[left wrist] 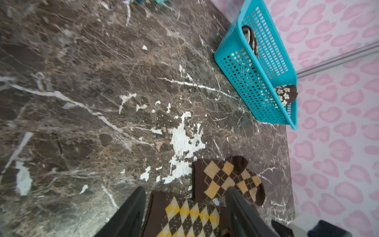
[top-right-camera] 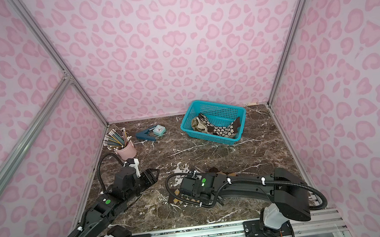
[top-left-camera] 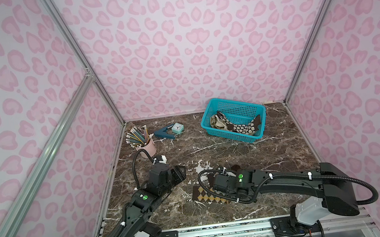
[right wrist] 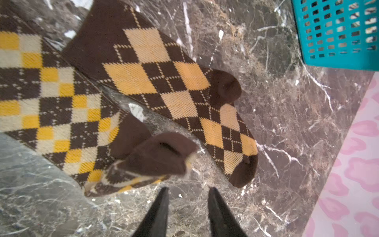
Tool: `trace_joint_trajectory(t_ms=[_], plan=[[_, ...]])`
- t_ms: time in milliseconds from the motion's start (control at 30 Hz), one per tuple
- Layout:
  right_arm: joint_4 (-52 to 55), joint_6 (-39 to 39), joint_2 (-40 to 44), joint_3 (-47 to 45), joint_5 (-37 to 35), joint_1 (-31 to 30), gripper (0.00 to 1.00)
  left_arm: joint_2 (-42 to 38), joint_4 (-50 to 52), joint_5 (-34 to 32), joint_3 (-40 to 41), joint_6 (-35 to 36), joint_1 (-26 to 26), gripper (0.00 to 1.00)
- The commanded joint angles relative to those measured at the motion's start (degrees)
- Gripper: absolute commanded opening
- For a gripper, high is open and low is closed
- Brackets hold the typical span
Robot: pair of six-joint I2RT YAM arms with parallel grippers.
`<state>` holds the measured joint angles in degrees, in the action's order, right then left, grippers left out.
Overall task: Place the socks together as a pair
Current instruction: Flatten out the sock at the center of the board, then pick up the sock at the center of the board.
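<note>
A tan argyle sock [right wrist: 174, 92] lies just beside a yellow argyle sock [right wrist: 51, 102] on the marble table [right wrist: 276, 123]. Left gripper [left wrist: 185, 188] and right gripper [right wrist: 188, 188] hover, jaws parted, empty.

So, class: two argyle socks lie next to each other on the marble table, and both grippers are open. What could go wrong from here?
1. The yellow-diamond sock and the tan-diamond sock differ in diamond size and colour, so they may not be a true pair.
2. The yellow-diamond sock's toe end is folded up close to the open right gripper. It could snag there or stay crumpled.
</note>
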<state>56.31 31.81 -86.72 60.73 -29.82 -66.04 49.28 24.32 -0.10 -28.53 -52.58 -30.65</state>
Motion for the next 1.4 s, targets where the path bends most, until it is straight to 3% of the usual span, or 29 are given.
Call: trace_joint_trajectory(t_ms=[0,167,233,300,433,700,1067,1200,1367], plan=[[8.8,9.0,2.4,-0.8,-1.6,0.6,0.39,2.2,-5.1,0.0,-0.2,0.1,-2.5,0.65],[7.8,16.8,12.2,-2.8,3.3,0.0,0.36,7.3,-3.3,-0.1,0.3,0.1,-6.3,0.65],[-0.8,14.1,16.4,-4.4,8.0,0.2,0.36,9.7,-3.5,0.9,1.0,-0.1,-7.0,0.65],[-12.7,11.5,19.3,-6.6,17.8,3.0,0.42,13.8,-4.5,3.7,1.2,0.4,-7.4,0.66],[-19.4,13.1,19.2,-7.7,26.2,9.1,0.41,23.0,0.5,3.4,-3.7,3.5,-8.6,0.66],[-17.5,10.6,18.6,-5.2,26.9,9.9,0.42,33.2,3.9,2.3,-8.7,7.5,-9.8,0.59],[-18.0,10.2,27.2,-8.0,25.5,14.3,0.55,29.3,10.7,0.5,-9.4,8.6,-10.1,0.61],[-19.1,10.2,29.7,-10.0,26.1,15.6,0.62,28.4,8.1,2.5,-6.3,8.2,-10.3,0.67],[-20.9,9.7,31.2,-11.2,28.0,16.7,0.63,32.8,4.7,4.2,-6.2,9.6,-10.4,0.65]])
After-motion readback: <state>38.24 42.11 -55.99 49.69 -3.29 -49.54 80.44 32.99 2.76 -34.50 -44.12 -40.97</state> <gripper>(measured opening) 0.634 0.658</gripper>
